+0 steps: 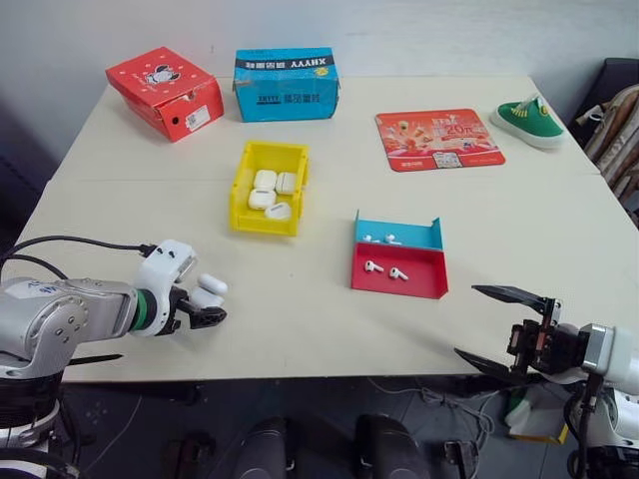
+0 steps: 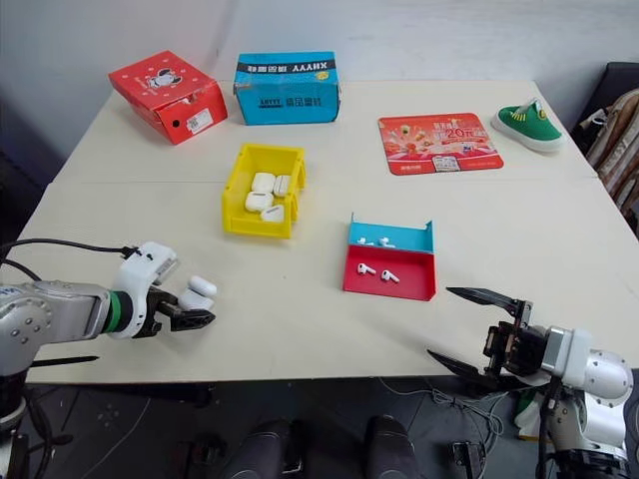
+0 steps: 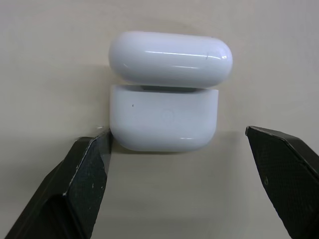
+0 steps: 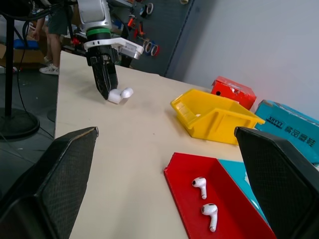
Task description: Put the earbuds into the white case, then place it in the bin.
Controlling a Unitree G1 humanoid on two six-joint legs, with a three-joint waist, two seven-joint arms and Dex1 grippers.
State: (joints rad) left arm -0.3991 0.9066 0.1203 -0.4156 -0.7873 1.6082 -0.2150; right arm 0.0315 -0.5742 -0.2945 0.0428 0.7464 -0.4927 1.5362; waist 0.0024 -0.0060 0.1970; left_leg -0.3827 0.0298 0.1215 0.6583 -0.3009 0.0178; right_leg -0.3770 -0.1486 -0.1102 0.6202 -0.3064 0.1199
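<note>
Table: a pale cream tabletop [image 1: 300, 329] fills most of the head views, with a seam running across its upper part
Room: a light grey wall lies along the top of the frame; in the right wrist view a person's legs and hung tools show at the upper left
Far edge: a red box [image 1: 166, 93] at upper left, a blue box [image 1: 287, 84] just right of it, a red mat [image 1: 438, 139] and a green shoe [image 1: 528, 122] at upper right
Bin: the yellow bin [image 1: 243, 182] sits above centre and holds several closed white cases
Tray: a red-and-blue tray [image 1: 419, 283] lies right of centre, well apart from the bin
Earbuds: two earbuds [image 1: 385, 269] lie in the tray's red half, two more in the blue half (tiny, glossy white, short stems)
White case: the white case [image 3: 164, 119] lies on the table at lower left of the head views, far from bin and tray
Case and left gripper: the left gripper [image 3: 179, 169] stands spread wide, with the case's base between its two black fingers [image 3: 84, 174]; whether the nearer finger touches the case cannot be told
Case look: glossy, rounded, its lid flipped back and up
Right gripper: the right gripper [image 1: 499, 329] hovers at lower right off the table edge, fingers spread wide and holding nothing
</note>
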